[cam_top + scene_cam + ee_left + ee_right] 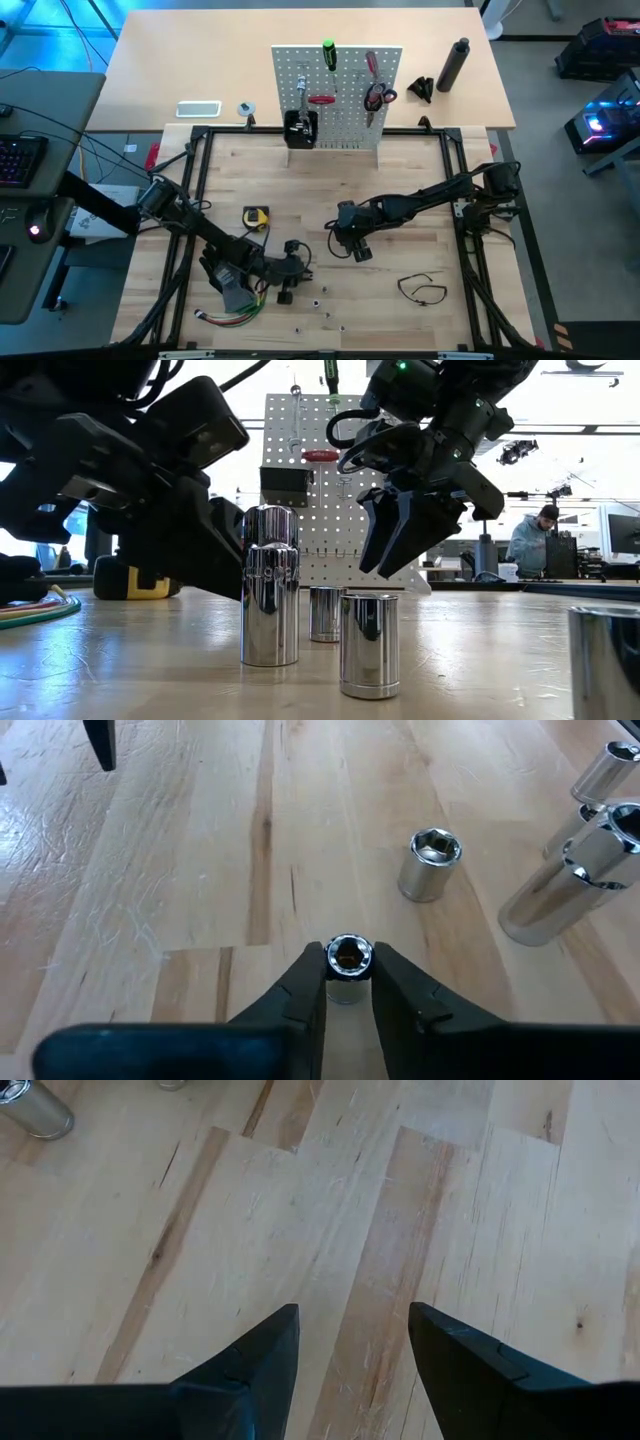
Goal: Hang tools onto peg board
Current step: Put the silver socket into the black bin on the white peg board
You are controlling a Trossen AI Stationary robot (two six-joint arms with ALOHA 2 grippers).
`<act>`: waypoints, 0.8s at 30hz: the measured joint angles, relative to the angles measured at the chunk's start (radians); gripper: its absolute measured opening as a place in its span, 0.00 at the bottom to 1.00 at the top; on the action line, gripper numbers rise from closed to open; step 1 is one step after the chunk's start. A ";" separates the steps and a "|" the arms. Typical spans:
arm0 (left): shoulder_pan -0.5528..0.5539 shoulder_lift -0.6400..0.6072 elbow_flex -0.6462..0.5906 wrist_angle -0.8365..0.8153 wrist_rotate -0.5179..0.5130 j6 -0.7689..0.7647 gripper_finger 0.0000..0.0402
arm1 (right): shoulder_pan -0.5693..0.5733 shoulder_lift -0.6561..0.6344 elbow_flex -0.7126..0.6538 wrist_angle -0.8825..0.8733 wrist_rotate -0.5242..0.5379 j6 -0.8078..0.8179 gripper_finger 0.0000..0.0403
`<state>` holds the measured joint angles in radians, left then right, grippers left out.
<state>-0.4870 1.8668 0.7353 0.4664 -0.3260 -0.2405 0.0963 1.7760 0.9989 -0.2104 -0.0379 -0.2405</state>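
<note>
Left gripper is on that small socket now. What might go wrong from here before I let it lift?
1. The left gripper pinches the small socket only at its fingertips, near the socket's top; smooth chrome could slip or tip on lifting.
2. Other sockets stand close by, including a tall one; a sideways swing might topple them.
3. The right gripper hovers open over bare tabletop mid-table; crossing toward the peg board may crowd it.

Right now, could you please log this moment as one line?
left gripper: closing around small socket | right gripper: open, empty, above table
</note>
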 joint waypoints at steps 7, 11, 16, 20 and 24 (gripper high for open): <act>0.010 0.000 0.000 0.003 0.000 0.005 0.12 | 0.000 0.000 0.000 0.000 0.000 0.000 0.46; 0.011 0.000 0.000 0.002 -0.015 0.018 0.12 | 0.000 0.000 0.000 -0.001 0.000 0.005 0.46; 0.021 0.000 0.000 0.001 -0.020 0.040 0.12 | 0.000 0.000 0.000 -0.002 0.000 0.005 0.46; 0.037 -0.016 0.000 -0.028 -0.020 0.069 0.12 | 0.000 0.000 0.000 -0.002 0.000 0.005 0.46; 0.061 -0.073 0.000 -0.116 -0.036 0.104 0.12 | 0.000 0.000 0.000 -0.011 0.000 0.008 0.46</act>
<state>-0.4264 1.7941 0.7349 0.3503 -0.3622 -0.1360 0.0959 1.7756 0.9989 -0.2214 -0.0380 -0.2325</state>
